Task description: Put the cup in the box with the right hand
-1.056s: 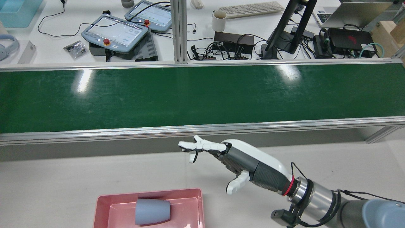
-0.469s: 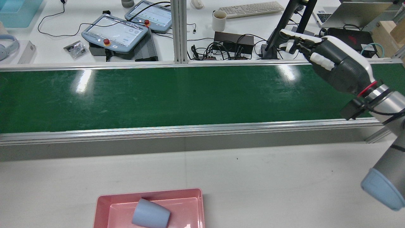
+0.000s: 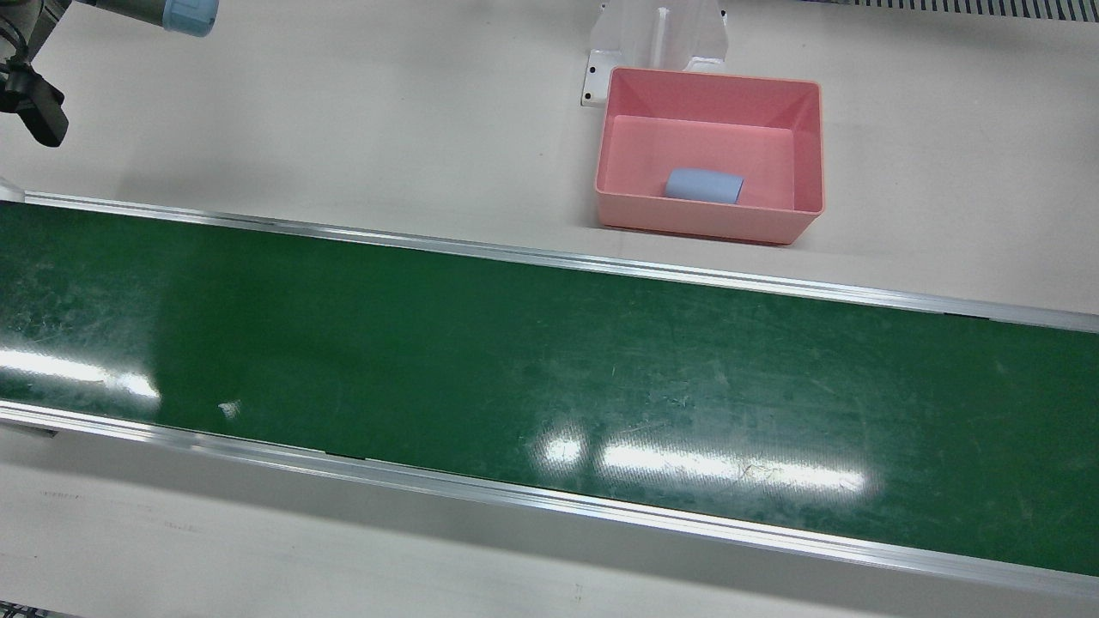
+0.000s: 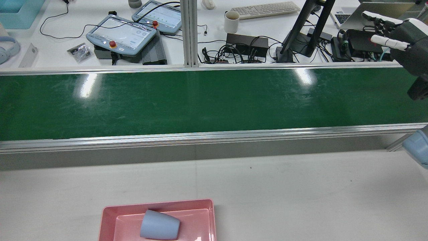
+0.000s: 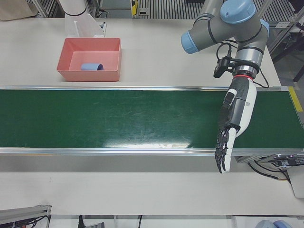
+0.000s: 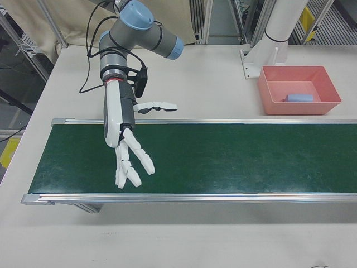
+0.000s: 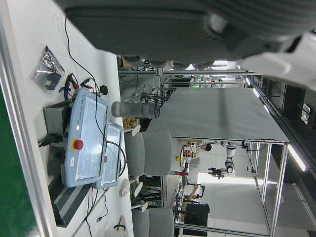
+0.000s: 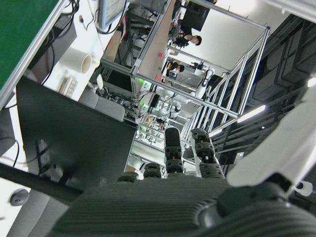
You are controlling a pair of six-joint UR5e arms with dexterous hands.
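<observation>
- The blue cup is seen lying on its side on the floor of the pink box, with nothing gripping it; in the rear view its wider mouth is turned toward the view's left.
- In the front view, the cup is found toward the box wall nearest the green conveyor belt, and the box is set on the pale table just beside the belt's rail, on the robot's side of it.
- A white bracket is seen touching the box's far wall, on the side away from the belt.
- The right hand is held over the belt, well apart from the box, near the belt's end farthest from the box; its fingers are spread apart and pointed level across the belt, one is stuck out sideways, and nothing is held.
- In the rear view, the right hand is caught at the view's right edge, beyond the belt's far rail, with its fingers extended.
- The left hand is hung over the belt at the belt's other end, also well apart from the box; its fingers are stretched straight, held loosely side by side, and reach past the belt's operator-side rail, with nothing in them.
- Beyond the belt, on the operators' desk, two teach pendants, a white mug and a keyboard are laid out.
</observation>
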